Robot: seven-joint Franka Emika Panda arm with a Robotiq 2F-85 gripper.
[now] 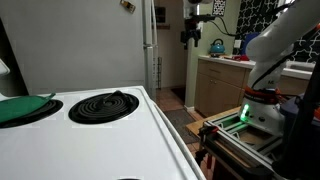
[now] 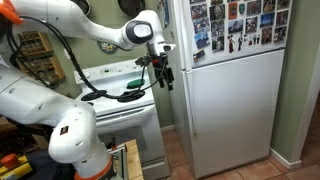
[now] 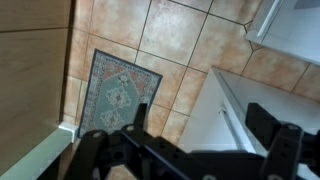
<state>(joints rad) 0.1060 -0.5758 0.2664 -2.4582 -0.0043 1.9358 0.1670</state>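
Note:
My gripper [image 2: 163, 78] hangs high in the air in front of the white fridge's [image 2: 235, 110] left edge, past the stove's [image 2: 120, 110] right side, touching nothing. Against the doorway it shows as a dark shape, the gripper [image 1: 190, 38]. In the wrist view the gripper [image 3: 203, 125] is open, its two dark fingers [image 3: 140, 115] wide apart with only floor and a white appliance front [image 3: 215, 120] with a thin bar handle [image 3: 228, 118] far below. A green pan-like item [image 1: 22, 108] rests on the stove's left coil burner; a bare black coil burner [image 1: 103, 106] lies beside it.
Tan tile floor [image 3: 170, 30] with a patterned rug [image 3: 118, 88] lies below. A wooden cabinet [image 1: 218, 85] with a kettle [image 1: 217, 46] on its counter stands across the aisle. The robot's base [image 1: 262, 108] sits on a framed cart. Photos cover the fridge's freezer door [image 2: 240, 22].

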